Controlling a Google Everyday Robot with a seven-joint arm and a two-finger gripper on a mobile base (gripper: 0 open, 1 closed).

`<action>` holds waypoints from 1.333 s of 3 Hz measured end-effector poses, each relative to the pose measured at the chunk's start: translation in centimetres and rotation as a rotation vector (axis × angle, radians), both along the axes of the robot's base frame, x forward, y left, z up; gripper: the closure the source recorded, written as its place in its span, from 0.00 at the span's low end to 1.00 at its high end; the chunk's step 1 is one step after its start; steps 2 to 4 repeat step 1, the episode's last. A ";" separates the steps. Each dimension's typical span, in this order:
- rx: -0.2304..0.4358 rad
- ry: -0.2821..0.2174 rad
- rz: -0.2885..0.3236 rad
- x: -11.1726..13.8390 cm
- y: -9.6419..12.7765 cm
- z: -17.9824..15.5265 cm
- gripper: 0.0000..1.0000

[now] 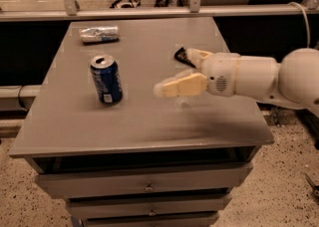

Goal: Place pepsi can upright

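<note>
The pepsi can [105,79], dark blue with white markings and a silver top, stands upright on the left part of the grey table [139,121]. My gripper [175,71] hangs over the table's middle right, well to the right of the can and apart from it. It is open and holds nothing, with one cream finger [180,86] pointing left towards the can. The white arm reaches in from the right edge.
A silver-white can [99,34] lies on its side at the table's back left. A dark snack bar wrapper [181,56] lies behind the gripper, mostly hidden. Drawers sit below the tabletop. A metal rail runs behind the table.
</note>
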State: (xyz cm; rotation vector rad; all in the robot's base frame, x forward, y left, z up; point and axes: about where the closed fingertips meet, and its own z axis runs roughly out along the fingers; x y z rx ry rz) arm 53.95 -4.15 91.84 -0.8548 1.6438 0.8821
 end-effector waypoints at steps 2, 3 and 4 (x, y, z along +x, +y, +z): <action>-0.008 0.017 0.019 -0.9 -1.2 -0.1 0.00; -0.008 0.017 0.019 -0.9 -1.2 -0.1 0.00; -0.008 0.017 0.019 -0.9 -1.2 -0.1 0.00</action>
